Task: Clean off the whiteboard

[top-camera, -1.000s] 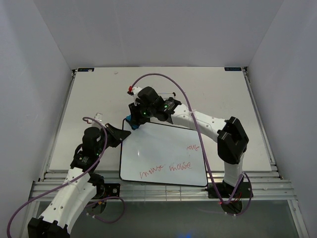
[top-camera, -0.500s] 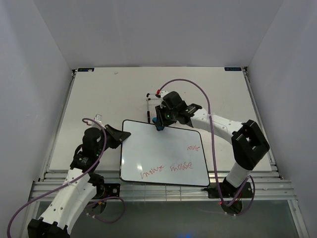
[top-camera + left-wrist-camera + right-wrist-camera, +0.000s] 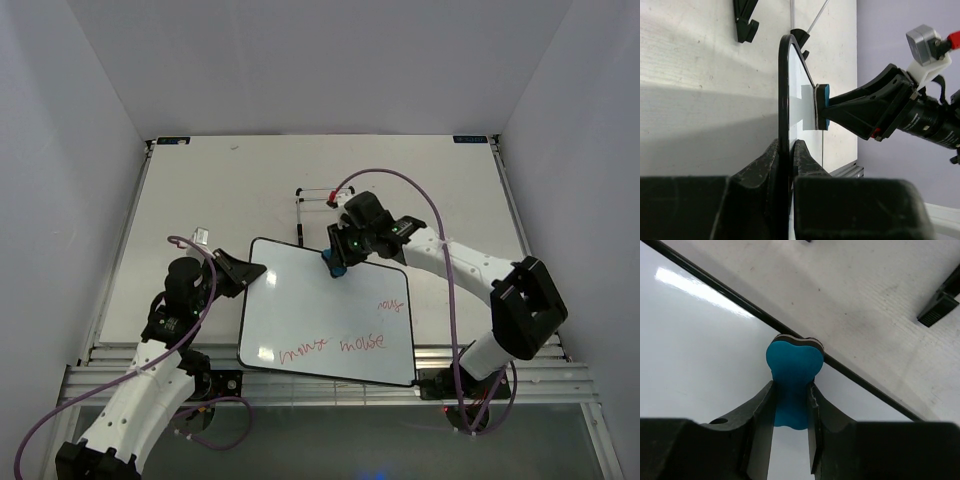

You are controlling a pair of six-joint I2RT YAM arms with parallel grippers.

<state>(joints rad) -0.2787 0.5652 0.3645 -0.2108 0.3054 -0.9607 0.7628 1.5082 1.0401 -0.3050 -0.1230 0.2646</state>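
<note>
Looks like a robotics lab test cell: plain white counter (image 3: 200,180) boxed in by bare grey walls (image 3: 320,60), aluminium rails (image 3: 330,388) along the near edge, two cabled robot arms (image 3: 462,262) bolted there.

Red writing (image 3: 333,346) on whiteboard (image 3: 310,295): small but partly readable. Whiteboard cut off at left and bottom edges of right wrist view. Eraser (image 3: 791,360): lower end visible between right gripper's fingers. Wire stand (image 3: 300,228): partly behind right arm.
</note>
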